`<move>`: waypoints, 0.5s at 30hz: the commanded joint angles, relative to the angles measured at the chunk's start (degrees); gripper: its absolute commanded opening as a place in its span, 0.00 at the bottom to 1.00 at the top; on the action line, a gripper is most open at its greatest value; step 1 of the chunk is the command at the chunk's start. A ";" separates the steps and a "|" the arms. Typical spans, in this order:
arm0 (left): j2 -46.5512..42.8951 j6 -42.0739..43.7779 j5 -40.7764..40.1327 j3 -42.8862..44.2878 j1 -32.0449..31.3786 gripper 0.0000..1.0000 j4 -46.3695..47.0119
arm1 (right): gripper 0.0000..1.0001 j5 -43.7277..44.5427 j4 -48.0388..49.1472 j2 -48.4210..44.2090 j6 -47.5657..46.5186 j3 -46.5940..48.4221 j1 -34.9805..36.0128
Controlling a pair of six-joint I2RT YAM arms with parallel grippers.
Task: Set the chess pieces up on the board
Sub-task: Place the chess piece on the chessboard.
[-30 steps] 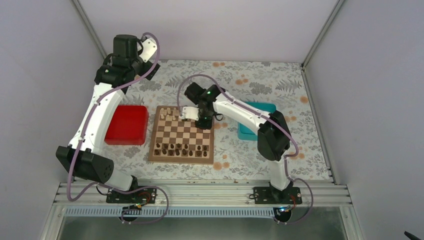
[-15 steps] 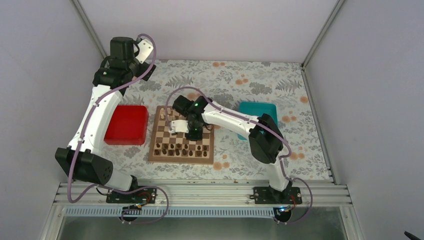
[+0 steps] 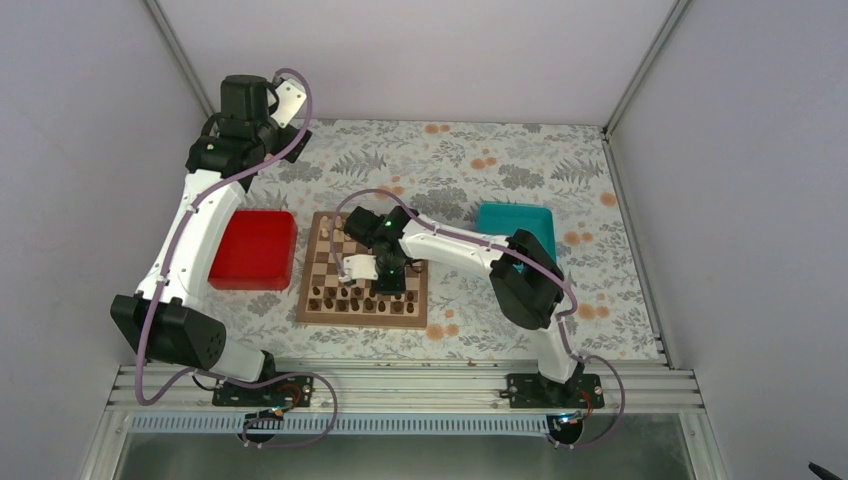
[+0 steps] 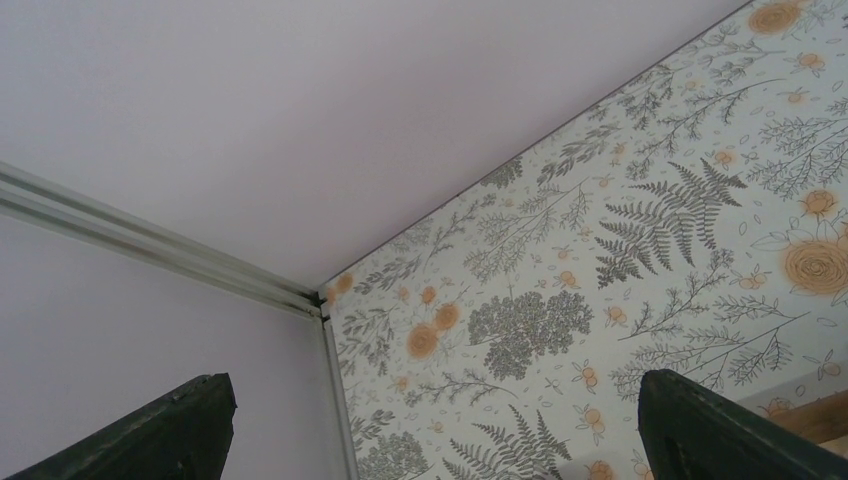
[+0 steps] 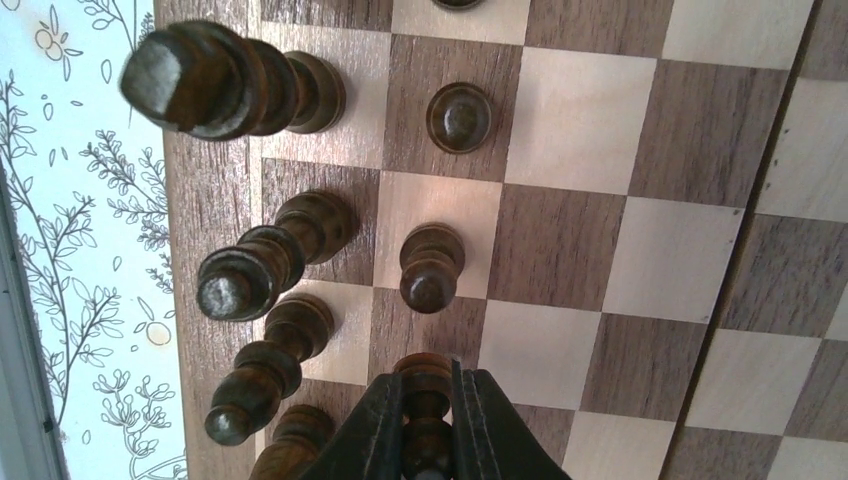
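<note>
The board (image 3: 312,318) lies at the table's middle, dark chess pieces (image 3: 345,300) lined along its near rows. My right gripper (image 3: 385,276) hangs over those rows. In the right wrist view my right gripper (image 5: 428,382) is shut on a dark pawn (image 5: 425,366), gripped by its stem just above a square of the board (image 5: 205,170). Two other pawns (image 5: 430,265) stand ahead of it, and taller dark pieces (image 5: 245,275) fill the edge row on the left. My left gripper (image 3: 262,98) is raised at the far left corner; its fingers (image 4: 180,430) stand wide apart with nothing between them.
A red tray (image 3: 252,250) sits left of the board and a teal tray (image 3: 520,222) to its right. A few pale pieces (image 3: 335,232) stand at the board's far left corner. Grey walls close in the floral-covered table (image 3: 480,160).
My right gripper has travelled from the board's far side to its near rows, staying shut on the dark pawn. The left arm has barely moved.
</note>
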 commanded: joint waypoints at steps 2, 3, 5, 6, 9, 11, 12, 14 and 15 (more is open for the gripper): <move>-1.41 -0.99 -0.16 -0.38 0.53 1.00 1.02 | 0.04 -1.07 1.93 1.08 -0.02 -0.74 1.11; -1.46 -0.98 -0.15 -0.42 0.48 1.00 1.01 | 0.04 -1.04 1.93 1.20 0.01 -0.58 1.12; -1.51 -0.90 -0.07 -0.55 0.49 1.00 1.01 | 0.04 -1.06 1.66 1.51 -0.03 -0.29 1.16; -1.50 -0.89 0.02 -0.59 0.49 1.00 1.01 | 0.04 -0.99 1.54 1.72 0.00 -0.07 1.15; -1.51 -0.90 0.20 -0.68 0.49 1.00 1.01 | 0.04 -0.65 1.17 2.29 -0.11 0.10 1.22; -1.53 -0.90 0.28 -0.69 0.49 1.00 1.01 | 0.04 -0.55 1.00 2.51 -0.11 0.08 1.20; -1.51 -0.83 0.44 -0.69 0.48 1.00 1.01 | 0.04 -0.53 0.84 2.68 -0.14 0.11 1.19; -1.50 -0.93 0.49 -0.68 0.42 1.00 1.01 | 0.04 -0.24 0.77 2.86 -0.19 -0.06 1.17; -1.49 -0.88 0.62 -0.62 0.41 1.00 1.01 | 0.04 0.04 0.87 2.91 -0.12 -0.12 1.16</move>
